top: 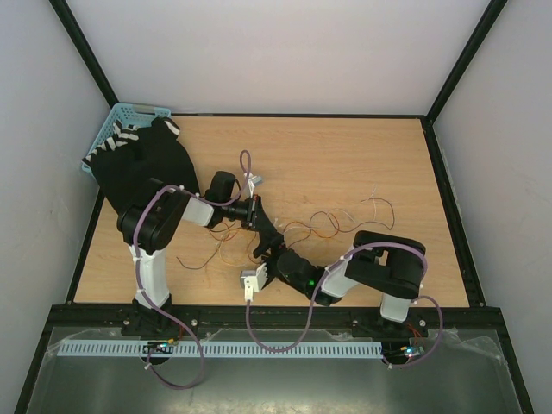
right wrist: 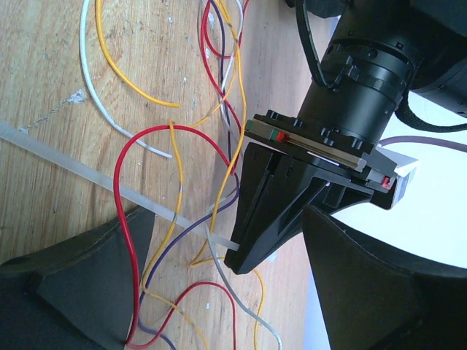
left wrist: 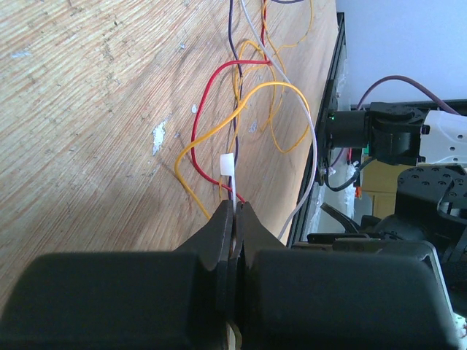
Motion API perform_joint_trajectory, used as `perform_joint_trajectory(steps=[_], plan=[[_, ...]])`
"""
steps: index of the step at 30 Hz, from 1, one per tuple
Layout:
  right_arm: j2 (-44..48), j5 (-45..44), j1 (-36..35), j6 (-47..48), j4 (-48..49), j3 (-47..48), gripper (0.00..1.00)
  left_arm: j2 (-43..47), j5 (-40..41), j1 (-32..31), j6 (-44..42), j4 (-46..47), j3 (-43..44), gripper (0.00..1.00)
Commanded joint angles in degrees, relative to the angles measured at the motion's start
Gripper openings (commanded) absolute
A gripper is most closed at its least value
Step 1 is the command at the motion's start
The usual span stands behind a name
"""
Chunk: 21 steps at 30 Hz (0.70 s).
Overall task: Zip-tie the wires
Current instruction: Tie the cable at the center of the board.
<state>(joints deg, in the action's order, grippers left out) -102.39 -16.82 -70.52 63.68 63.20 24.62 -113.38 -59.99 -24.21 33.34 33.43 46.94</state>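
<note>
The wires point(top: 319, 226) lie as a loose tangle of red, orange, purple and white strands on the wooden table's middle. My left gripper point(top: 263, 240) is shut on the zip tie point(left wrist: 228, 166), whose pale end sticks out past the fingertips point(left wrist: 235, 208). In the right wrist view the zip tie point(right wrist: 73, 164) runs as a long pale strip flat across the table under several wires point(right wrist: 129, 240), into the left gripper's tips point(right wrist: 252, 251). My right gripper point(right wrist: 226, 215) is open, its fingers either side of the wires and the left gripper's tip, holding nothing.
A blue basket point(top: 121, 121) stands at the back left, partly under a black object point(top: 147, 164). A black frame rail point(top: 276, 315) runs along the table's near edge. Both arms meet near the table's middle front.
</note>
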Motion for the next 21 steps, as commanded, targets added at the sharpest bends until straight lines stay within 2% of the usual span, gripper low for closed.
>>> perform_joint_trajectory(steps=[1,9,14,17,21], plan=[[-2.28,0.06,-1.58,0.0,-1.27,-0.41,0.93,-0.27,-0.83,-0.31,0.16,0.4,1.0,0.0],[-5.08,-1.38,-4.4,0.08,2.32,-0.62,0.88,-0.34,-0.75,-0.29,0.32,0.41,1.05,0.0],[-3.7,-1.27,-4.64,-0.85,2.51,-1.49,0.82,-0.35,-0.71,-0.31,0.39,0.42,1.22,0.0],[-2.81,-1.31,-4.74,-1.87,2.56,-1.81,0.69,-0.52,-0.83,-0.31,0.4,0.41,1.31,0.0],[-2.46,-1.18,-4.77,-2.33,2.67,-1.86,0.56,-0.7,-0.83,-0.31,0.41,0.41,1.4,0.0]])
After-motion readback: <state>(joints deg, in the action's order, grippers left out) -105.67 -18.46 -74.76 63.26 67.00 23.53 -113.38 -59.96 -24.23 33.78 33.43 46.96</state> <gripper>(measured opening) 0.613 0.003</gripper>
